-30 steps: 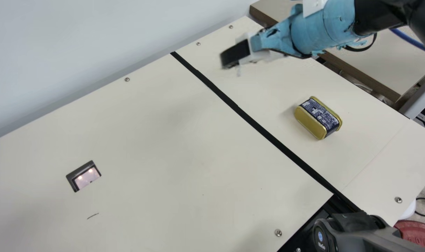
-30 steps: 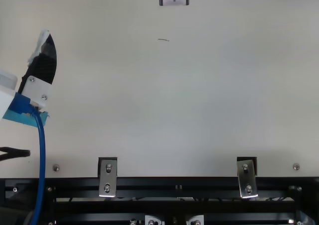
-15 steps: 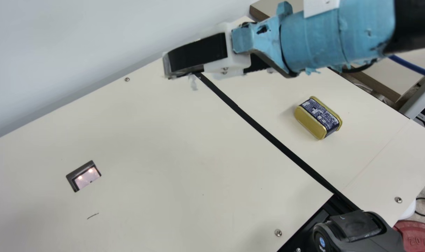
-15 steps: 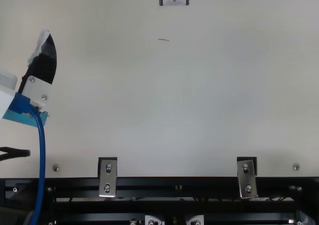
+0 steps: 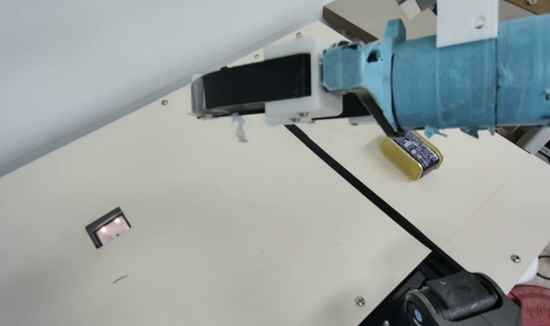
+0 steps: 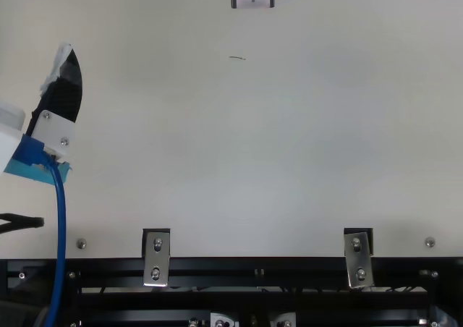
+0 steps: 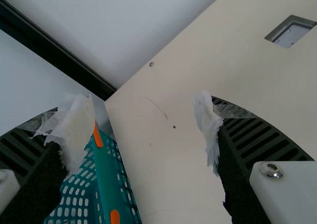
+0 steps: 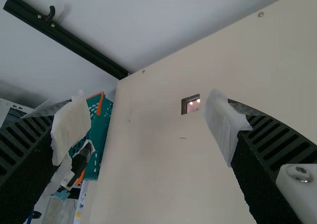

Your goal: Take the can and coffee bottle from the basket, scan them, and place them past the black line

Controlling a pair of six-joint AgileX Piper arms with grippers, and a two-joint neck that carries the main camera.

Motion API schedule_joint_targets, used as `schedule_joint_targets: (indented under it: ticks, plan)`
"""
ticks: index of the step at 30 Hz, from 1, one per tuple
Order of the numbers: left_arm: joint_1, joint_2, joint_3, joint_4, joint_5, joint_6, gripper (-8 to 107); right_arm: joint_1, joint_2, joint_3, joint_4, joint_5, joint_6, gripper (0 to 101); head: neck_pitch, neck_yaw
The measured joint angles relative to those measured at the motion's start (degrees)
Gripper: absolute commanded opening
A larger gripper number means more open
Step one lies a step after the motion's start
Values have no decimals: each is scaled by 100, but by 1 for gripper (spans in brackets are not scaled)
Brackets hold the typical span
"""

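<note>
In the main view the can (image 5: 411,156), a rounded rectangular tin with gold ends and a navy printed label, lies label upward right of centre, on the far side of the long black line (image 5: 365,190) from the scanner window. That dark-framed, lit scanner window (image 5: 108,227) sits in the cream table (image 5: 257,271) at lower left. Across the top, the blue-wrapped right arm (image 5: 456,81) partly covers the can's upper corner, and its black-fingered right gripper (image 5: 202,96) is in the upper middle. The black, white-tipped left gripper (image 6: 65,66) is at the top view's left edge. Both claws are spread wide, gripping nothing. The left wrist view shows a teal perforated plastic basket (image 7: 109,179) with orange parts, beside the table.
</note>
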Motion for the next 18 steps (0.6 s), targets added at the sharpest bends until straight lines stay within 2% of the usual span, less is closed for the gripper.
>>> schedule_joint_targets:
  ticks: [6, 9, 16, 18]
  plan:
    - [0, 0, 0, 0, 0, 0, 90, 0, 0, 0, 0, -12, 0, 101, 0, 29]
    - [0, 0, 0, 0, 0, 0, 90, 0, 0, 0, 0, -12, 0, 101, 29, 440]
    - [0, 0, 0, 0, 0, 0, 90, 0, 0, 0, 0, -12, 0, 101, 29, 2493]
    - [0, 0, 0, 0, 0, 0, 90, 0, 0, 0, 0, -12, 0, 101, -88, 3079]
